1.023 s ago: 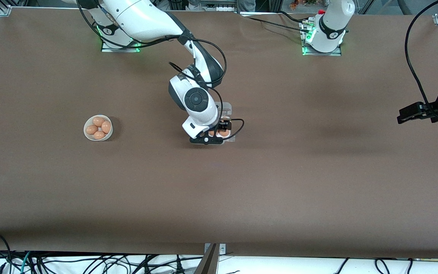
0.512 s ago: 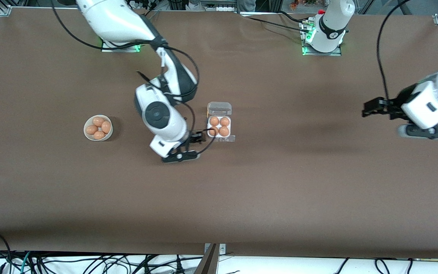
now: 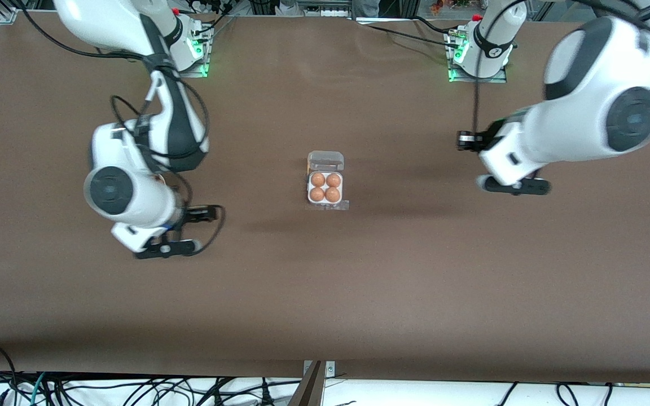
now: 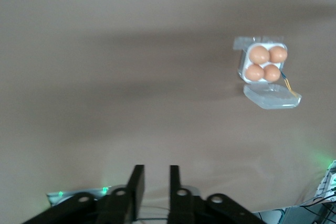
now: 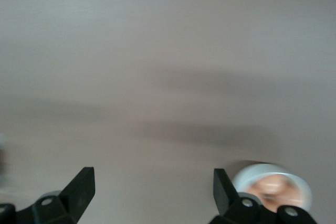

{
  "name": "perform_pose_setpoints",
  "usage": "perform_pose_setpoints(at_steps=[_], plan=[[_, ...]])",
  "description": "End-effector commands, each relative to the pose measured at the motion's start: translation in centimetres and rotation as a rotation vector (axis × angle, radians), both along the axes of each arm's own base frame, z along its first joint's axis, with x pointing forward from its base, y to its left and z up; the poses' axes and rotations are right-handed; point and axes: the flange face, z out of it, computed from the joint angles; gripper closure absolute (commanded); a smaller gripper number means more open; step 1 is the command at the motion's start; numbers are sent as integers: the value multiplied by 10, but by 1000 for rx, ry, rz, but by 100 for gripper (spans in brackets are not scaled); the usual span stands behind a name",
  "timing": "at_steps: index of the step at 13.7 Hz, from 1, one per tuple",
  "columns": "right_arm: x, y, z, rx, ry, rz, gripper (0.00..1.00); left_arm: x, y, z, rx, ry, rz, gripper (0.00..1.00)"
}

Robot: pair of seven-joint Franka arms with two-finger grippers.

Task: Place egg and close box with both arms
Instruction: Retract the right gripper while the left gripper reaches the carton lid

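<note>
Four brown eggs (image 3: 325, 187) fill all the cells of the box (image 3: 325, 201), which sits near the middle of the table (image 3: 359, 293) with its clear lid (image 3: 325, 160) swung open and lying flat on the side toward the robots' bases. In the left wrist view the same box (image 4: 242, 70) shows well apart from that arm's fingers.

Right gripper (image 3: 196, 213) hangs over bare table toward the right arm's end, holding nothing; in the right wrist view its two fingers (image 5: 79, 188) stand wide apart, and a white bowl (image 5: 295, 182) with eggs in it shows just past one fingertip.

Left gripper (image 3: 464, 140) is up over the table toward the left arm's end, well apart from the box. Its fingers (image 4: 135, 187) are drawn close with only a narrow gap between them, and nothing is gripped.
</note>
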Motion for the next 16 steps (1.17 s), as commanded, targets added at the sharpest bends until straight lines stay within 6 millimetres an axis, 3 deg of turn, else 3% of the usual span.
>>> perform_pose_setpoints(at_steps=[1, 3, 4, 6, 8, 13, 14, 16], plan=[[-5, -45, 30, 14, 9, -34, 0, -10, -50, -26, 0, 100, 58, 100], [-3, -75, 49, 30, -7, -44, 0, -15, -75, -47, -19, 187, 125, 100], [-6, -79, 63, 42, -16, -29, 0, -18, -88, -58, -20, 220, 137, 100], [-26, -104, 108, 94, -27, -69, 0, -29, -118, -81, -20, 269, 115, 100], [-48, -127, 145, 124, -59, -64, 0, -43, -149, -116, 18, 316, 77, 100], [-114, -148, 213, 64, -127, -54, 0, -77, -221, -188, 77, 345, 80, 100], [-123, -160, 227, 63, -150, -101, 0, -82, -227, -201, 89, 356, 75, 100], [-136, -161, 237, 63, -127, -160, 0, -91, -240, -213, 95, 350, 62, 100]])
